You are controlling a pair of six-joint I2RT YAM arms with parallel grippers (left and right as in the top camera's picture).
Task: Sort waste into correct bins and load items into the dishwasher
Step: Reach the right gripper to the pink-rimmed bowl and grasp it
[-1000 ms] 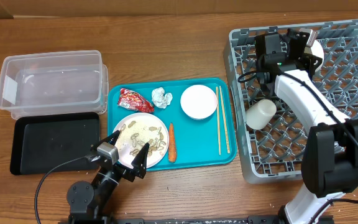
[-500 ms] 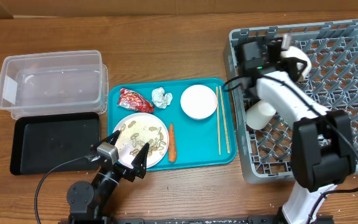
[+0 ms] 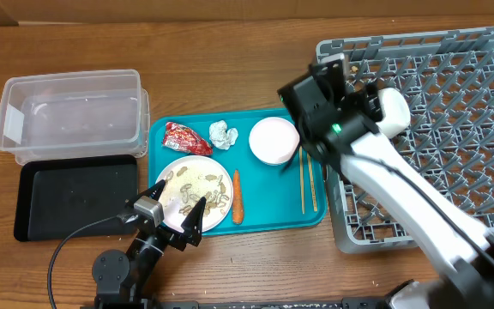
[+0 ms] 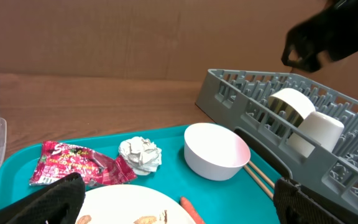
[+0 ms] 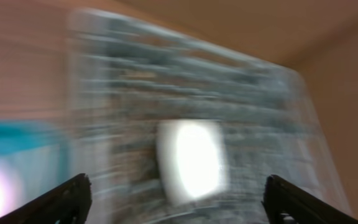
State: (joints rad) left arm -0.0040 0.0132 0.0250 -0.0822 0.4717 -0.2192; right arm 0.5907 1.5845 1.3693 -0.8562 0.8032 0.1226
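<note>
The right tool (image 5: 178,180), now opened, has been swung off the grey pegged plastic rack (image 3: 470,103) towards the white round bowl (image 3: 273,140), probably next; the left tool (image 3: 178,202) is open.

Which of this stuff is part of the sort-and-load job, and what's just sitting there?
Job: red wrapper, tissue, carrot, peanut shells, plate, bowl, chopsticks, clear tub, black tray, dish rack; second bowl and cup, already racked.
Lying about: teal tray, table.
</note>
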